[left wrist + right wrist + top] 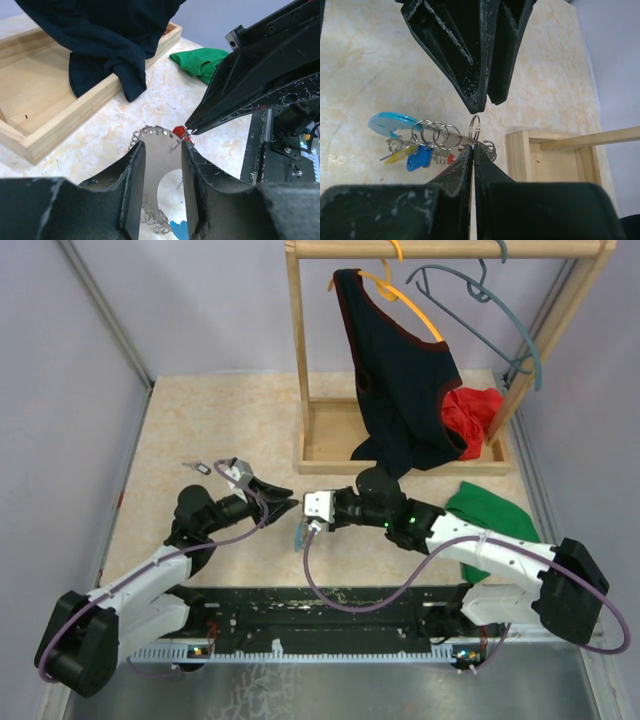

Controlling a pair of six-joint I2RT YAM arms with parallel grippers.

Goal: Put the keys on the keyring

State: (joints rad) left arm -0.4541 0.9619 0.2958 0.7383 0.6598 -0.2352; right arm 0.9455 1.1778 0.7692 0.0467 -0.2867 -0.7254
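From above: two tools tip to tip over the bench, left tool facing right tool. One keyring dangling just under them. One loose key flat on the bench, beyond the left arm.

Left wrist: left tool released, fingers parted by a clear gap, gripping nothing, the keyring's wire coil just past the tips. One red key beside the right tool's point.

Right wrist: right tool clenched shut, pinching one thin wire loop of the keyring. Left tool's points just above that loop. Three keys on the keyring: yellow key, blue key, red key, below one light-blue section.
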